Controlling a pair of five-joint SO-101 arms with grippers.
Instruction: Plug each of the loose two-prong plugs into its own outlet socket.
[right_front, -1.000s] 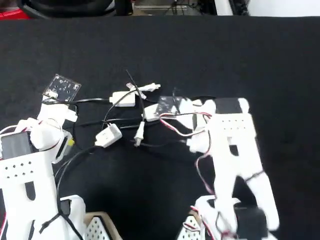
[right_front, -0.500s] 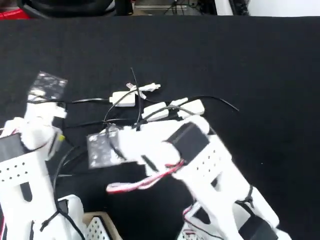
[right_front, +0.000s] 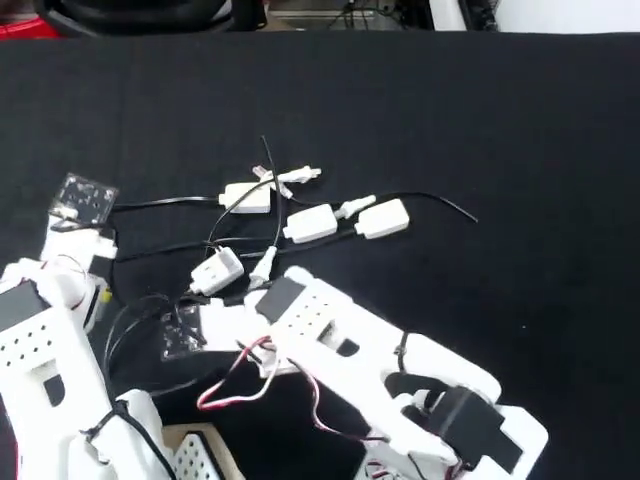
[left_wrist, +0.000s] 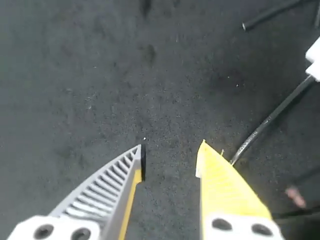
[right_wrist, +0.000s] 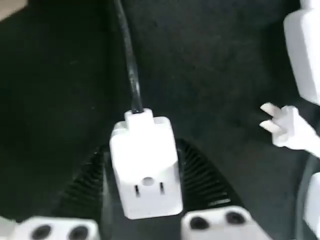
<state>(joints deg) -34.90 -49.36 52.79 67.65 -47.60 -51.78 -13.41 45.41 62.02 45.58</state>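
**Right claw astride a socket, left claw open over the cloth**

The right claw (right_wrist: 142, 146) has its dark ribbed fingers (right_wrist: 205, 175) nearly closed. A white socket (right_wrist: 145, 165) lies between them, its two slots turned toward the wrist camera. Its black cord (right_wrist: 131, 70) runs straight away from the claw. Whether the fingers press the socket's sides cannot be told. Near the socket, but apart from it, lies a loose white plug (right_wrist: 287, 129) with its two prongs bare.

From above, the right arm (right_front: 380, 360) lies low across the black table (right_front: 520, 130), slanting toward the left arm's side. Its end sits over this socket and hides it, just below the plug, which lies beside another block in the tangle of cords. Farther back, a white block (right_front: 310, 222) and a second block (right_front: 382, 218) lie end to end, close together. Behind those are a third block (right_front: 247, 195) and a far plug (right_front: 290, 177), just beside each other.

The left claw (left_wrist: 170, 150) is open. Its grey finger (left_wrist: 107, 185) and yellow finger (left_wrist: 225, 190) stand apart, with black cloth between them. A black cable (left_wrist: 270, 120) passes just beside the yellow finger. From above, the left arm (right_front: 45, 340) stands at the table's left side, its end well apart from the socket.
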